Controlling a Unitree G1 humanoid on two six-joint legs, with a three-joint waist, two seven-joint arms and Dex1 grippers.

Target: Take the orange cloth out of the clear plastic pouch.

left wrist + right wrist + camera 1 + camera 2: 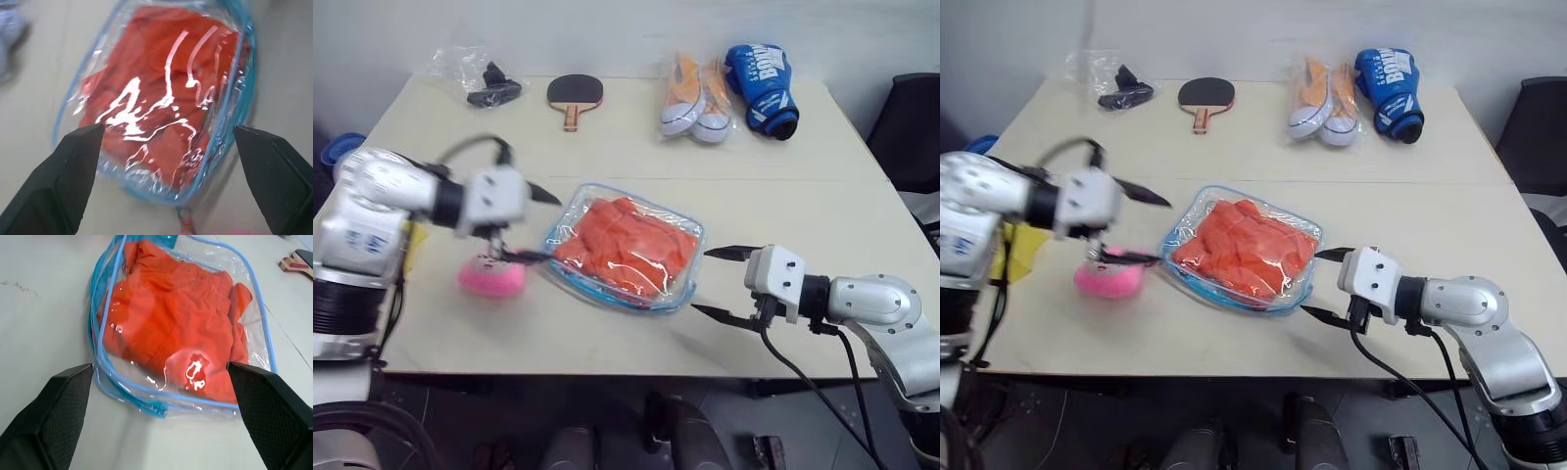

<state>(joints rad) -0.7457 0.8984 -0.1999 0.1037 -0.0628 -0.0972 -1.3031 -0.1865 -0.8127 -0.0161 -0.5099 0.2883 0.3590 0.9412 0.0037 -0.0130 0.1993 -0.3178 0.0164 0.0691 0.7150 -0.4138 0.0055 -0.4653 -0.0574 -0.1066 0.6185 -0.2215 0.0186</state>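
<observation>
The right gripper (pixel 717 283) is sitting nearest the camera, just off the near right corner of the clear plastic pouch (pixel 566 217), its jaws standing wide apart and holding nothing. The left gripper (pixel 536 225) is hovering at the pouch's opposite, left end, its jaws likewise spread wide and empty, with one black finger reaching close to the pouch's blue edging.

The table (pixel 822 206) is carrying everything. The pouch is lying flat near the middle of it, between the two grippers, and the orange cloth (pixel 626 245) is sitting fully inside the pouch, crumpled and filling most of it. A pink object (pixel 491 278) is resting just to the left of the pouch, under the left gripper. Well behind the pouch, along the far edge of the table, are lying a blue boxing glove (pixel 761 86), a bag of sneakers (pixel 695 98), a paddle (pixel 574 93) and a wrinkly clear bag (pixel 475 73).

The pouch is looking light, glossy and probably slippery, likely to slide on the table unless one gripper is pinning or pinching its stiffer blue edging. The cloth is looking soft, light and limp; a fold near the pouch's opening seems the best place to pinch, though which side is open cannot be told.
</observation>
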